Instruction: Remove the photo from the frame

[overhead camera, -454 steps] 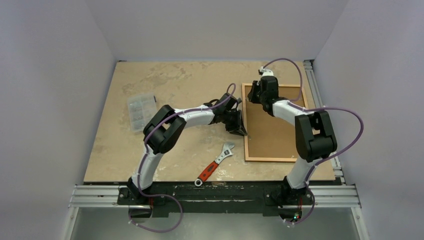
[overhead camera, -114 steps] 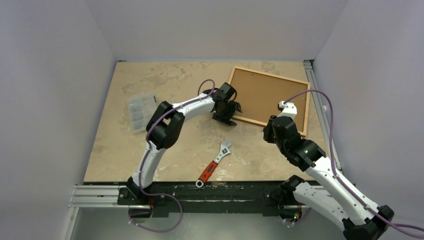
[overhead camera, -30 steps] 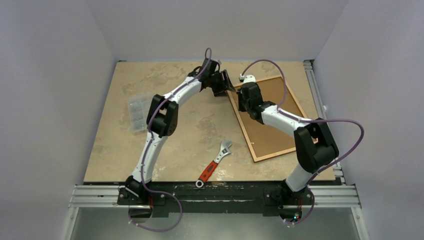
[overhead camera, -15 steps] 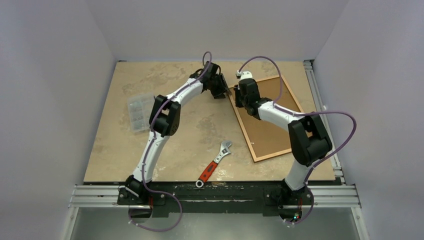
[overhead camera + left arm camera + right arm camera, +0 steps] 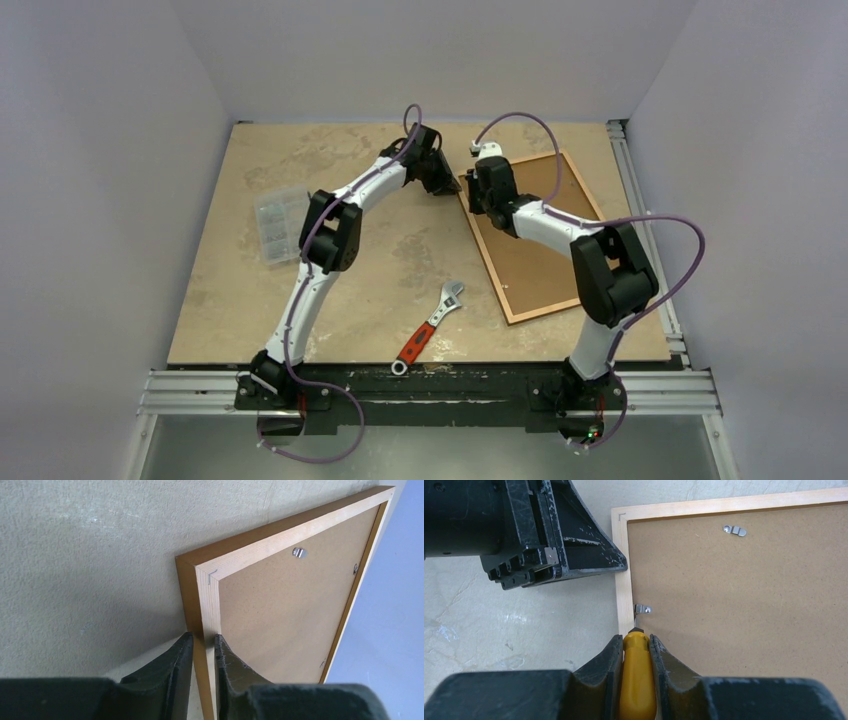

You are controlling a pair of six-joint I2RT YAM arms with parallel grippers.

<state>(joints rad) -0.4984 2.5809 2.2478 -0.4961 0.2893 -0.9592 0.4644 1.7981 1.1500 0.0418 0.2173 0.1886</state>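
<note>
- Two left fingers (image 5: pixel 182 655) had clenched on the pale wooden rail of the frame (image 5: pixel 210 575), close to its far left corner. A second before they stood apart just beside it, so the left gripper (image 5: pixel 202 647) had only now taken hold.
- Across the corner, the right gripper (image 5: pixel 636 645) stayed clamped on one yellow-handled tool (image 5: pixel 636 680), whose dark tip sat at the rail's inner edge, just beside a metal tab (image 5: pixel 642 609).
- As I judged it, with the frame pinned the tool could work the tabs aside without the frame sliding. The job looked early, since the backing board (image 5: pixel 749 605) was not yet lifted.
- No view showed the photo. It presumably lay beneath the board inside the frame, which rested back up and skewed at the far right of the table (image 5: pixel 350 290).
- Counted: two arms, two grippers, one frame, one backing board, one tool, and two tabs in the right wrist view.
- Farther out lay one red-handled wrench (image 5: pixel 430 328), near the frame's front corner but apart from it. One clear compartment box (image 5: pixel 280 225) lay well apart at the left.
</note>
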